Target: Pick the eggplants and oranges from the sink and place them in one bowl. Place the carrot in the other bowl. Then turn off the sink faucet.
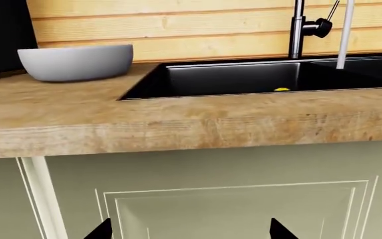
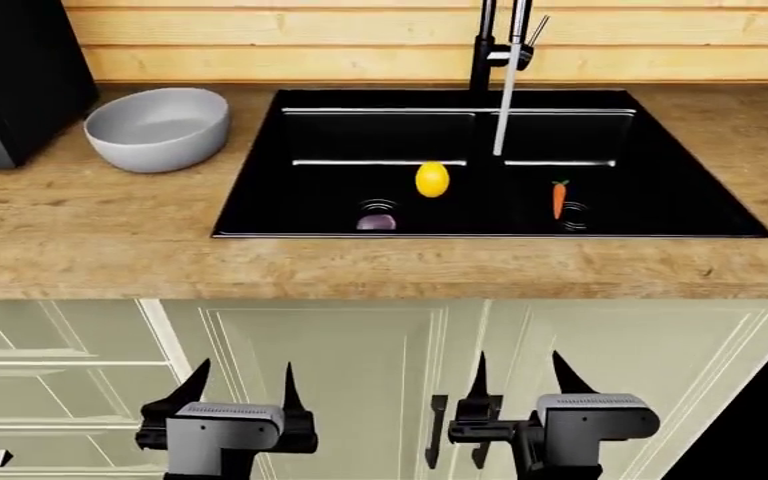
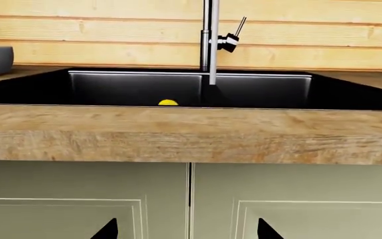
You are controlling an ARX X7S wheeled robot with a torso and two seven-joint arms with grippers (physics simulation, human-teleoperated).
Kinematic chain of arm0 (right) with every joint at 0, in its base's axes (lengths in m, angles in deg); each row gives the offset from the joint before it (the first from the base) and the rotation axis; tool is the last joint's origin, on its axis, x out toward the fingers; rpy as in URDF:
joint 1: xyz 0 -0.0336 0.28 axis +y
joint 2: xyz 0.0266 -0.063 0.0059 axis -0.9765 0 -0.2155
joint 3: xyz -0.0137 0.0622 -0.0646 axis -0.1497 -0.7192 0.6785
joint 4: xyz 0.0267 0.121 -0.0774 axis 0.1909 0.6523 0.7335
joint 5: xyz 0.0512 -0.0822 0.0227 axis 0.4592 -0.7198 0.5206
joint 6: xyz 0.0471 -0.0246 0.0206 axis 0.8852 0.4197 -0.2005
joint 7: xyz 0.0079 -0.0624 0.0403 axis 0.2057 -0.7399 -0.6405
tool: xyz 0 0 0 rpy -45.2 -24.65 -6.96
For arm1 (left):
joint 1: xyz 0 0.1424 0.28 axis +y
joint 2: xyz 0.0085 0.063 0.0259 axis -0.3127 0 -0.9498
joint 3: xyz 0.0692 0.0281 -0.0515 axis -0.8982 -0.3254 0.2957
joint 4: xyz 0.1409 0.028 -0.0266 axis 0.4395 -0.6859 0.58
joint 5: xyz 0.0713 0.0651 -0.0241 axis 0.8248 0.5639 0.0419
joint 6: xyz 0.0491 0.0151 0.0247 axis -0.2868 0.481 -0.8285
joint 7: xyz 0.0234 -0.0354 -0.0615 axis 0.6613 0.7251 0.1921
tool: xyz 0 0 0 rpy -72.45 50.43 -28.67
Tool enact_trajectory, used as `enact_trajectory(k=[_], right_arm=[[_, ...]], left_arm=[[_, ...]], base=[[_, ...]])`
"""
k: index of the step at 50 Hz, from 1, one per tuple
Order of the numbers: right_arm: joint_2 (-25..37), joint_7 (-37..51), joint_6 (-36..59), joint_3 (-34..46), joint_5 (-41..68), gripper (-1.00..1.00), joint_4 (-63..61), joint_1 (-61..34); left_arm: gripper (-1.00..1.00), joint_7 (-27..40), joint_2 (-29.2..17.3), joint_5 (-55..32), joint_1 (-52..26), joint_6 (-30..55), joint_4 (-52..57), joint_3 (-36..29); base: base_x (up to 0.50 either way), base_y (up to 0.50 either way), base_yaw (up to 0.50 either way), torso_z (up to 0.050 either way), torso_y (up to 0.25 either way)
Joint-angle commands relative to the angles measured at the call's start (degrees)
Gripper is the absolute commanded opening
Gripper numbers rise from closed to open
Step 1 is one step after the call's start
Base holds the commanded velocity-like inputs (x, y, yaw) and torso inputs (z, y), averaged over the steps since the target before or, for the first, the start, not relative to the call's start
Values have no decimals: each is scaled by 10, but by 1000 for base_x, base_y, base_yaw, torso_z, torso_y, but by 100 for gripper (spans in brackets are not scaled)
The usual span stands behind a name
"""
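The black double sink (image 2: 264, 170) holds a yellow-orange orange (image 2: 432, 180), a dark-purple eggplant (image 2: 376, 222) by the left drain, and a carrot (image 2: 559, 198) in the right basin. Water runs from the black faucet (image 2: 487, 45), whose thin lever (image 2: 536, 30) points up. A pale grey bowl (image 2: 157, 128) stands on the counter left of the sink; the bowl for eggplants and oranges is out of view. My left gripper (image 2: 241, 385) and right gripper (image 2: 524, 375) hang open and empty below the counter edge, facing the cabinet doors. The orange's top (image 1: 281, 89) (image 3: 167, 102) peeks over the rim.
A black appliance (image 2: 11, 80) sits at the counter's far left, beside the grey bowl. The thick wooden counter (image 2: 91, 230) overhangs pale green cabinet doors (image 2: 357, 370) with dark handles (image 2: 435, 430). A plank wall (image 2: 291, 50) rises behind the sink.
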Motion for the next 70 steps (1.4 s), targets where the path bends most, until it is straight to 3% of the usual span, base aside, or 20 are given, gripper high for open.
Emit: enact_trajectory(k=[1, 18, 35, 39, 44, 49, 52, 54, 60, 65, 70], right_arm=[[4, 6, 1, 4, 3, 100, 2, -2], [9, 12, 1, 12, 7, 100, 3, -3], [10, 2, -7, 20, 28, 100, 10, -7], [17, -1, 33, 33, 31, 100, -39, -9], [44, 28, 182, 13, 53, 100, -158, -47], [63, 18, 327, 6, 112, 100, -236, -112], [76, 23, 400, -4, 130, 100, -271, -161], [94, 15, 461, -1, 146, 100, -284, -211], [104, 7, 613, -44, 215, 100, -271, -354], [113, -7, 637, -44, 223, 100, -229, -402], [114, -15, 603, -47, 215, 100, -206, -389]], left_arm=[[100, 3, -5, -6, 2, -5, 0, -3], [100, 5, -14, -10, 6, -16, 1, -9], [100, 12, -12, -26, 4, -2, 13, -12], [100, 15, -20, -44, 9, 28, 48, -3], [100, 24, -48, -78, -27, 193, 181, -9], [100, 26, -61, -97, -60, 283, 251, -20], [100, 31, -76, -123, -119, 369, 321, -5], [100, 15, -94, -155, -193, 475, 352, -21], [100, 18, -65, -261, -374, 699, 340, 36], [100, 20, -70, -251, -416, 714, 294, 20], [100, 24, -56, -260, -424, 725, 266, 41]], base=[[0, 0, 0, 50, 0], [0, 0, 0, 50, 0], [0, 0, 0, 0, 0], [0, 0, 0, 0, 0], [0, 0, 0, 0, 0], [0, 0, 0, 0, 0], [0, 0, 0, 0, 0], [0, 0, 0, 0, 0], [0, 0, 0, 0, 0], [0, 0, 0, 0, 0], [56, 0, 0, 0, 0]])
